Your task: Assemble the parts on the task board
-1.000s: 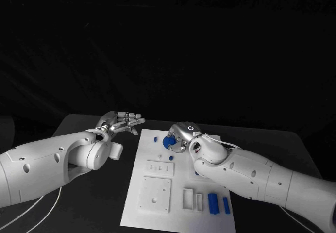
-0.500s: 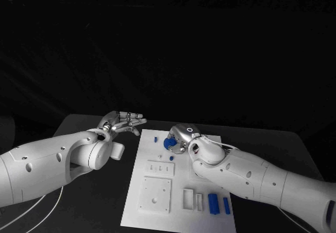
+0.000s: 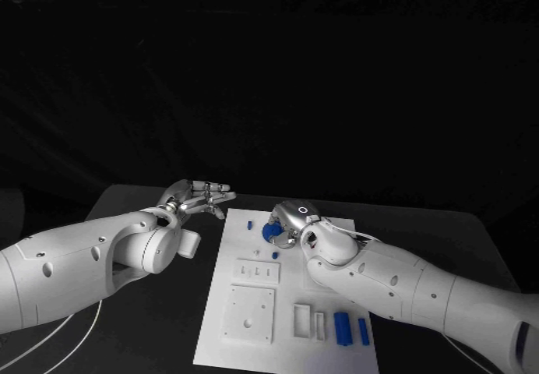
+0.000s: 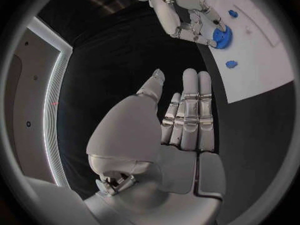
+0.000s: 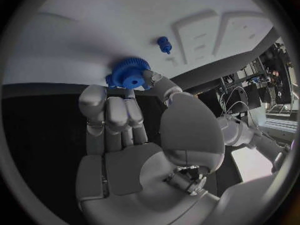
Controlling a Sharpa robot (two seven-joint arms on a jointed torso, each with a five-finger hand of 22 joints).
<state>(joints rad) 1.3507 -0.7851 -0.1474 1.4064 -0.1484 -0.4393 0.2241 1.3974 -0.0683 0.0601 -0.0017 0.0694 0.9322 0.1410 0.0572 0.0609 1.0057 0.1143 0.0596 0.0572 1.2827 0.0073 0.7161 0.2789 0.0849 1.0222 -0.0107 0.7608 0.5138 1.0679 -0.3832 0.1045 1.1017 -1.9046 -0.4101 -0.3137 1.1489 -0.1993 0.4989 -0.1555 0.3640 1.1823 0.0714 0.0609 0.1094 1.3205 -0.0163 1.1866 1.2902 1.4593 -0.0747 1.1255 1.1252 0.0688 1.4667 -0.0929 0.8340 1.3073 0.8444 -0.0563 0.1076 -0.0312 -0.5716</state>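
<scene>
The main risk, as I judge it, is that the blue gear [image 5: 129, 73] slips or tips in the light fingertip grip of the right hand [image 3: 290, 224] and lands off its seat on the task board [image 3: 283, 343], since only the fingertips [image 5: 152, 77] touch its toothed rim. A skewed approach could also knock the small blue peg [image 5: 164, 44] lying just beside it. The right hand pinches the gear between thumb and fingers, holding it against or just above the far end of the board; which of the two, I cannot tell. The left hand [image 3: 197, 197] hovers over the table beside the board's far left corner, fingers straight and apart, holding nothing.
</scene>
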